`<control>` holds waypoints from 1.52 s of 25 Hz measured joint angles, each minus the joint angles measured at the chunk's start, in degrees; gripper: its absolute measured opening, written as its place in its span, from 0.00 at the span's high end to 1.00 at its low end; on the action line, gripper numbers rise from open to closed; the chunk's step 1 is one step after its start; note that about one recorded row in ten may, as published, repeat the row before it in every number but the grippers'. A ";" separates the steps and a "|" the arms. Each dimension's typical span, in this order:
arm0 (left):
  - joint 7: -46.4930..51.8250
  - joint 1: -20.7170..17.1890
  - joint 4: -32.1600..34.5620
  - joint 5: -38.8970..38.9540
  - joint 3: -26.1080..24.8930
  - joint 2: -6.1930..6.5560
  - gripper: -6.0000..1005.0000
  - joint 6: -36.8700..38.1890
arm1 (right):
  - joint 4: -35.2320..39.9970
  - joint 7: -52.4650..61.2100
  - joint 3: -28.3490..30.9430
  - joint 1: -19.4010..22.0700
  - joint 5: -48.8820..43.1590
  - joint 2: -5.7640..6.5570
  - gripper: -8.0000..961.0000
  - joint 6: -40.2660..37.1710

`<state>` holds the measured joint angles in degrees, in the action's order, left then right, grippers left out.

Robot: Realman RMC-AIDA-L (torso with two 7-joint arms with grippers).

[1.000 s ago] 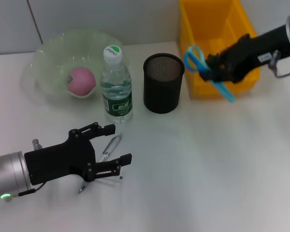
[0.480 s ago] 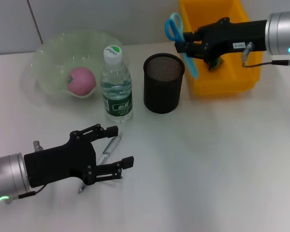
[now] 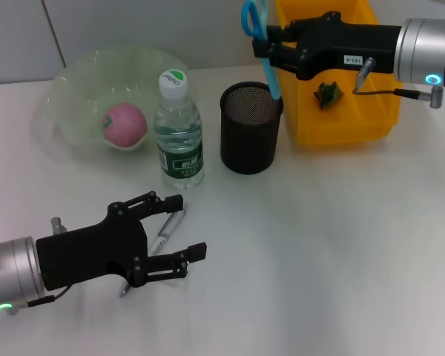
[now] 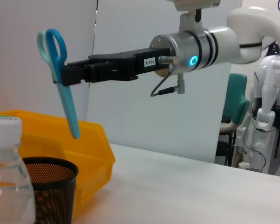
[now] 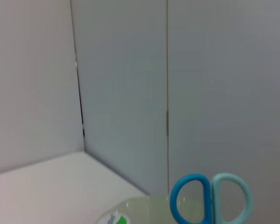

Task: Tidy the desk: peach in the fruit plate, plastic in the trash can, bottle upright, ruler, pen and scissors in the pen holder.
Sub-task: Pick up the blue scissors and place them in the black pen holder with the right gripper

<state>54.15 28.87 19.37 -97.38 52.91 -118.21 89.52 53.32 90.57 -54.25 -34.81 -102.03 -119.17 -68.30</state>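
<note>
The right gripper (image 3: pixel 269 46) was clamped on the blue scissors (image 3: pixel 261 44), holding them near the handles so the blades hung point-down just over the rim of the black mesh pen holder (image 3: pixel 251 127); in the left wrist view the tips (image 4: pixel 74 133) were above the holder (image 4: pixel 51 186) and not yet inside it. That upright hold looked chosen so the scissors could drop in blades first.

The left gripper (image 3: pixel 179 226) was held level over the near bench (image 3: pixel 341 252), its fingers spread wide on either side of the silver pen (image 3: pixel 165 231), but well above it and not lined up to close on it.

Going down in size: the yellow bin (image 3: pixel 348 111), serving as the trash can, stood behind the holder with a small dark green scrap (image 3: pixel 327 93) in it, presumably the plastic. The pale green fruit plate (image 3: pixel 81 96) already held the pink peach (image 3: pixel 124 124). The water bottle (image 3: pixel 179 133) stood upright between plate and holder. No ruler could be made out.

Judging by this, the scissors and pen remained to be stowed.
</note>
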 joint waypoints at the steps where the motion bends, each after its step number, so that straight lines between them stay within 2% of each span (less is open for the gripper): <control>1: 0.00 -0.02 0.00 0.00 0.00 0.00 0.19 0.07 | -1.19 -1.64 0.00 -0.03 1.51 0.00 0.71 0.45; 18: 1.68 0.06 0.06 0.41 -0.62 0.00 0.19 -0.27 | -20.93 -31.71 0.06 -0.93 21.18 -0.09 0.70 3.28; 29: 3.89 0.44 0.79 0.46 -0.62 0.00 0.19 -0.76 | -29.57 -40.54 0.13 -3.48 25.02 -0.23 0.69 6.40; 38: 4.20 0.49 0.79 0.53 -0.62 0.00 0.19 -0.85 | -33.23 -41.82 -0.04 -4.47 25.31 -0.26 0.69 9.49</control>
<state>58.35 29.36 20.16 -96.86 52.29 -118.21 88.67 20.09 48.75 -54.29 -39.28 -76.72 -119.44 -58.81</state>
